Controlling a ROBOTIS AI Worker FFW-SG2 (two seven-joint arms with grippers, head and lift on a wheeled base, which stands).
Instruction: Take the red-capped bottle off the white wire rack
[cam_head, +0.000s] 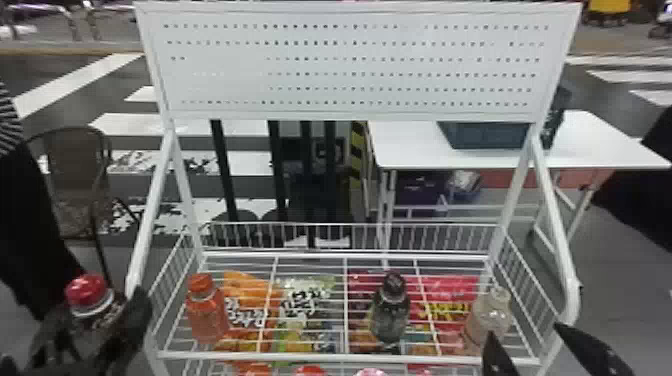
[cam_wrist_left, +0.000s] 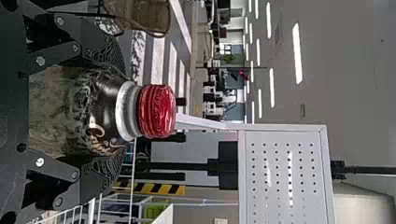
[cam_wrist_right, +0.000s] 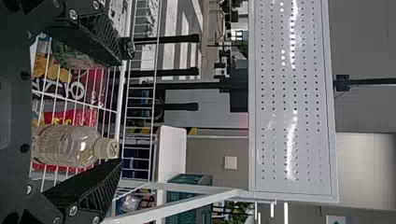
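A: Entry one, the task's thing?

B: Red-capped bottle (cam_head: 89, 294), in the left gripper (cam_head: 92, 325). Head view places it roughly upright, outside the basket of the white wire rack (cam_head: 345, 356) and just beside its left side. Fingers closed on the bottle's body from both sides, below a pale neck ring.

A: Writing on it?

B: Left wrist view gives pale, curling script on the dark shoulder.

A: Other print?

B: Head view, through the rack's wires: orange packet (cam_head: 242, 286), white letters; red packet (cam_head: 447, 290), yellow letters; green packet (cam_head: 300, 287), black-and-white print.

A: Bottles in the rack?

B: Three, left to right: orange bottle (cam_head: 206, 316), dark-capped bottle (cam_head: 391, 315), pale-capped bottle (cam_head: 486, 312).

A: Right gripper (cam_head: 526, 331)?

B: At the rack's right front, fingers spread, gripping nothing.

A: Particulars by view?

B: Left wrist view: ridges around the red cap, ceiling lights (cam_wrist_left: 297, 53) beyond. Right wrist view: the pale-capped bottle near one finger, a mark on its cap, and a slatted blue-green crate (cam_wrist_right: 187, 186). Head view: the perforated panel (cam_head: 350, 65) across the rack's top.
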